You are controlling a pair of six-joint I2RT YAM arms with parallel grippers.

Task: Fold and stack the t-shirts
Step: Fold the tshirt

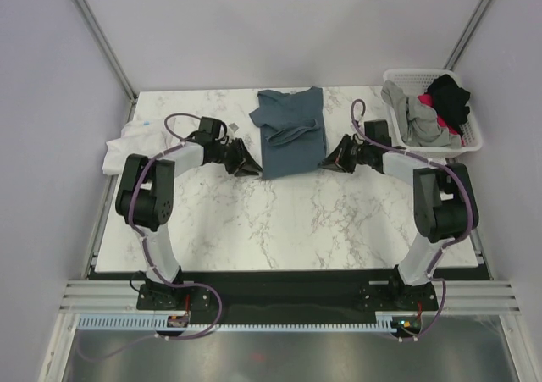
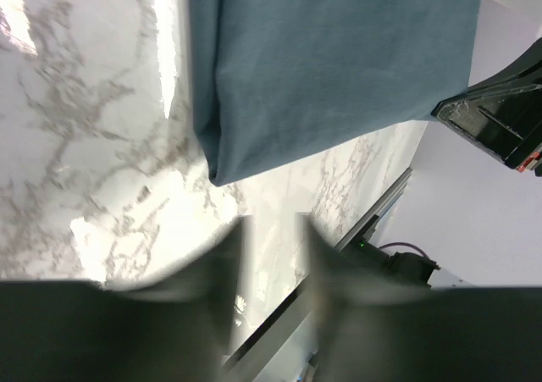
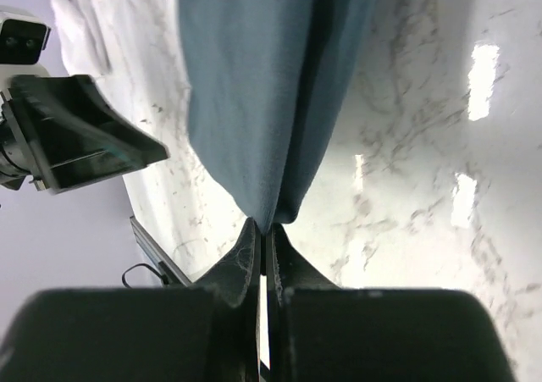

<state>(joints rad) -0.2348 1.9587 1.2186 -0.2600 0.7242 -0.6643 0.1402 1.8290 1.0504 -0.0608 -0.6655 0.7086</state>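
The table (image 1: pixel 279 221) is a smooth, glossy slab of white marble pattern with grey veins. A blue shirt (image 1: pixel 290 136) of soft, matte, slate-coloured cloth lies at the middle of the far edge. It is partly folded into a rough rectangle, with a rumpled band of cloth across its middle.

The left gripper (image 1: pixel 247 166) sits low at the shirt's near left corner. In the left wrist view its dark fingers (image 2: pixel 224 263) stand apart with only bare marble between them, and the cloth corner lies just ahead of the tips, so it grips nothing.

The right gripper (image 1: pixel 329 162) is at the near right corner. In its wrist view the two tapered fingers are pressed together, and a folded point of the blue cloth runs right into their tips, pinched there.

A white shirt (image 1: pixel 118 149) lies crumpled at the left edge, part of it hanging over.

At the far right corner a white plastic lattice basket (image 1: pixel 474 136) holds a limp grey shirt (image 1: pixel 419 119) draped over its near rim, a bunched black shirt (image 1: pixel 449 98) and a scrap of pink cloth (image 1: pixel 426 100) between them.
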